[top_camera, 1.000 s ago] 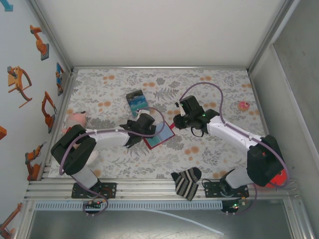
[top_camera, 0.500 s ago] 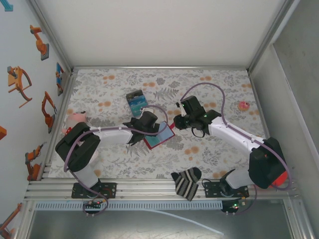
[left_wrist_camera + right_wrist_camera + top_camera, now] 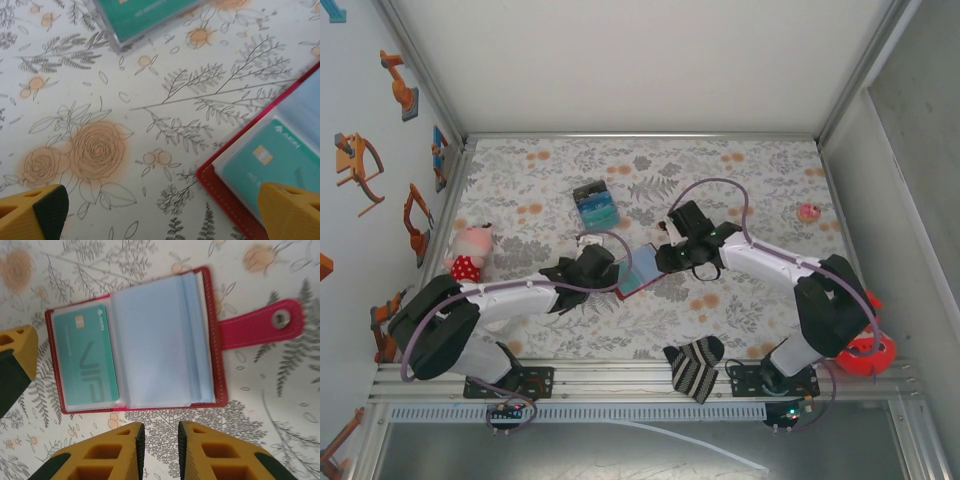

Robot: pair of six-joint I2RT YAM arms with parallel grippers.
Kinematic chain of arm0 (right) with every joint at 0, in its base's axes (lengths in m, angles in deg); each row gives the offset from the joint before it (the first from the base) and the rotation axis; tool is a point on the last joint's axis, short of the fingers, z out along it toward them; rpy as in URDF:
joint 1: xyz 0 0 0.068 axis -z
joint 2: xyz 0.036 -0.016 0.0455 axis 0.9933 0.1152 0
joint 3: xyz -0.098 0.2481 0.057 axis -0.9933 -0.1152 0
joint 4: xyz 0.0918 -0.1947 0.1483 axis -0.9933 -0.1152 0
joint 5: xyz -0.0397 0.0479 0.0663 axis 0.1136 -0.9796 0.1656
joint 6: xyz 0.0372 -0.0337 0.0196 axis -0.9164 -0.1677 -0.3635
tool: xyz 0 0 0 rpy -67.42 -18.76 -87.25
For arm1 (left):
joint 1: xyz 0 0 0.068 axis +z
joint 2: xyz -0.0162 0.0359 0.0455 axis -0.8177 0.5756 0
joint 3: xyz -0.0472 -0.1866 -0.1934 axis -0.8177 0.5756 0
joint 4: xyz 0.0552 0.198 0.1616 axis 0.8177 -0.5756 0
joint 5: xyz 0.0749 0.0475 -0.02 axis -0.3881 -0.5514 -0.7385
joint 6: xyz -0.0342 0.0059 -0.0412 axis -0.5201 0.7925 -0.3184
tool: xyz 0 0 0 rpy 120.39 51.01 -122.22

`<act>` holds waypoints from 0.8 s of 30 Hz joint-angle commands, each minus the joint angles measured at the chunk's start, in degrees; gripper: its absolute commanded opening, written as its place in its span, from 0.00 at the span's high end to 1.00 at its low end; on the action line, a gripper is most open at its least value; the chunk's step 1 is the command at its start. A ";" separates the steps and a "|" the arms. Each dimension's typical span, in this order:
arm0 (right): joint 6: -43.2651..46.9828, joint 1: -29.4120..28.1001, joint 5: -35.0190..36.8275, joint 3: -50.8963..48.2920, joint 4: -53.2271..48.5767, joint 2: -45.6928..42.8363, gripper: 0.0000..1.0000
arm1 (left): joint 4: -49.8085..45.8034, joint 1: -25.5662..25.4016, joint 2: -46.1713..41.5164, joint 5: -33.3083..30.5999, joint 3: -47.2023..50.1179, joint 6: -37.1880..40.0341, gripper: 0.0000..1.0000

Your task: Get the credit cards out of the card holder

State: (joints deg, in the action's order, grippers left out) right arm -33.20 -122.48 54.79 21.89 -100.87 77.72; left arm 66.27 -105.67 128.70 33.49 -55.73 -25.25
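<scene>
Card holder [image 3: 150, 340] open flat, teal card [image 3: 87, 357] inside, claws beside

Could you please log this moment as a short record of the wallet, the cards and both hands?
card holder: red, lying open on the floral cloth
card inside: teal card in the left pocket
loose cards: stack farther back on the table
left hand: open, straddling the holder's corner
right hand: fingers nearly together, empty, beside the holder's edge

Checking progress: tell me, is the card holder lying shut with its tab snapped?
No: the card holder lies open, its tab unsnapped, a teal card inside.
</scene>
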 commanded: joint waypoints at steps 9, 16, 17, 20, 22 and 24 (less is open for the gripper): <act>-2.51 -1.26 -4.87 5.16 -0.75 5.03 0.75 | 5.33 -0.87 1.49 -0.98 1.48 -2.09 0.03; -1.64 -0.84 -5.69 7.05 -2.99 6.31 0.76 | 7.32 -0.83 3.91 -0.37 0.98 -1.13 0.03; -1.54 -0.60 -5.98 7.22 -3.12 6.31 0.76 | 7.62 -0.87 4.40 -0.40 0.95 -1.22 0.03; -1.54 0.14 -6.78 7.36 -3.20 6.31 0.77 | 8.22 -0.87 5.62 -0.46 1.20 -1.42 0.03; -1.55 0.41 -7.11 7.19 -3.13 6.24 0.79 | 8.89 -0.88 6.22 -0.49 1.52 -1.30 0.03; -1.73 0.61 -7.79 7.05 -2.61 6.31 0.80 | 9.77 -0.88 6.73 -0.45 1.82 -1.05 0.03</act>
State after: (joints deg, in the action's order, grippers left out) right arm -34.62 -122.33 48.64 27.68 -102.51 83.62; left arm 74.27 -106.26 134.56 33.14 -54.63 -26.30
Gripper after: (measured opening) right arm 0.205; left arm 0.968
